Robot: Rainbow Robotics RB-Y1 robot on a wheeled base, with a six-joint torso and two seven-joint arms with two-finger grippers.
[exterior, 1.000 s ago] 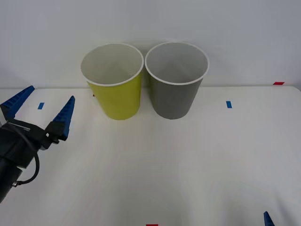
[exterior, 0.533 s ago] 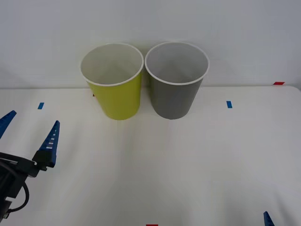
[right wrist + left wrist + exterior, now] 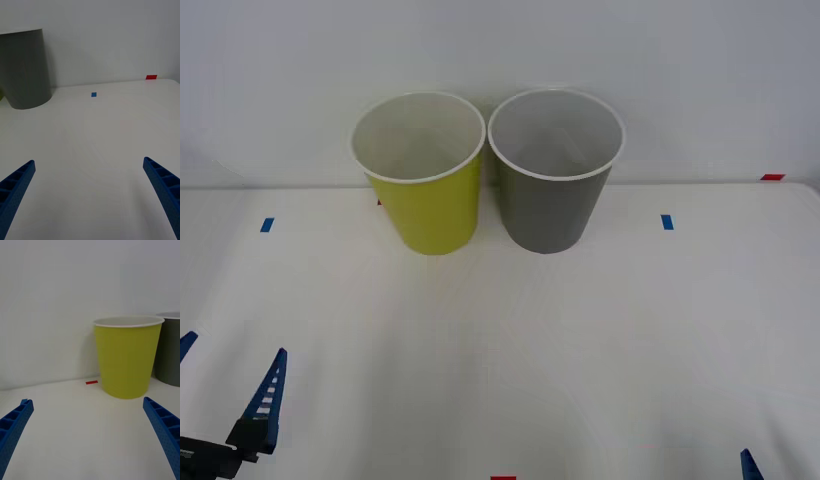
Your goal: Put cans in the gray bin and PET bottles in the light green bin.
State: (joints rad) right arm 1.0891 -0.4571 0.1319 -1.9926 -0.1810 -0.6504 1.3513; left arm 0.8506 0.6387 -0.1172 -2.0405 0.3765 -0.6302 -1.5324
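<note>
Both bins stood upright, touching, at the table's (image 3: 600, 330) far edge, the light green bin (image 3: 430, 205) at about one o'clock from the wide-open, empty left gripper (image 3: 225, 390), nearer it than the gray bin (image 3: 552, 205); no can showed.

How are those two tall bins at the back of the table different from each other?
The light green bin has a yellow-green outside, while the gray bin is dark gray. The light green bin stands on the robot's left, the gray bin on its right. The green one looks white inside; the gray one looks pale gray. Both are upright, round, tapered, white-rimmed, similar in size, and stand close together by the wall.
</note>
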